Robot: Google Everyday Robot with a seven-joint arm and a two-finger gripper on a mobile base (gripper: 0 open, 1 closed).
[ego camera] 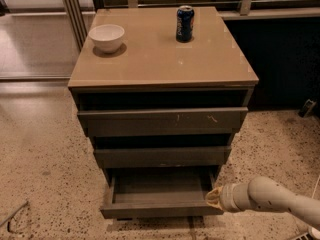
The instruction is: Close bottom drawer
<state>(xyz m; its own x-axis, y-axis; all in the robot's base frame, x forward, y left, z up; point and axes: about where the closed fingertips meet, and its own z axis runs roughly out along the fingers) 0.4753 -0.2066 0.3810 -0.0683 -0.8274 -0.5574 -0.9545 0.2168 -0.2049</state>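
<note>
The bottom drawer (160, 210) is the lowest, narrowest grey-brown drawer of the cabinet. It stands pulled out, its shallow empty box open to view. The middle drawer (162, 156) and the wide scratched top drawer (162, 120) sit further in above it. My gripper (214, 199) comes in from the lower right on a white arm (272, 200). Its tip is at the right front corner of the bottom drawer, at or touching the drawer's right side.
A white bowl (106, 37) and a blue soda can (185, 23) stand on the cabinet top (165, 59). Speckled floor surrounds the cabinet. A dark wall is to the right, metal rails behind.
</note>
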